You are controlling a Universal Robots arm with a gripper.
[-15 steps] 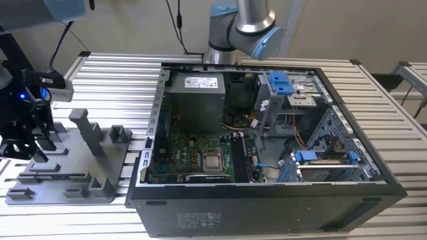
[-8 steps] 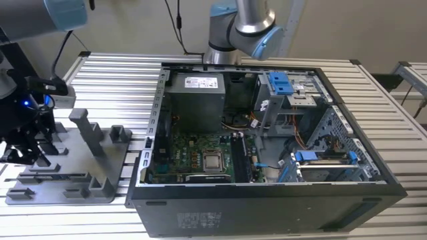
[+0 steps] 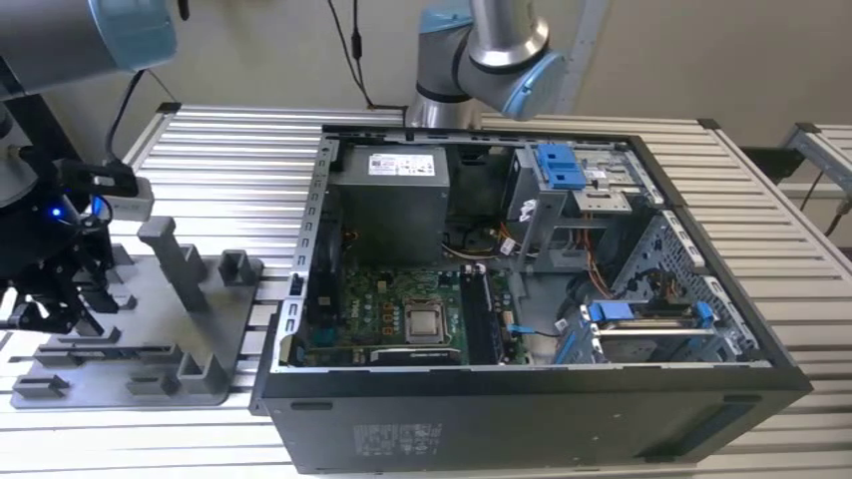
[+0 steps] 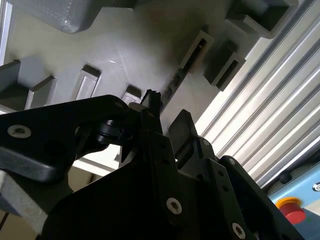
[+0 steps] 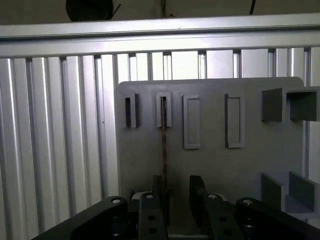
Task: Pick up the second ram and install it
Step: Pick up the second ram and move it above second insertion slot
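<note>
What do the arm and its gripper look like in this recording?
The arm is silver-grey tubing with light blue joint caps, and a black cable hangs from it. A small blue light glows near the wrist. The gripper is black: angular linkage plates fastened with silver screws, ending in two narrow dark fingers.

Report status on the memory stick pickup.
End effector open, over grey tray. Memory stick on edge in its slot, ungripped. Its edge seen between the open fingers.
</note>
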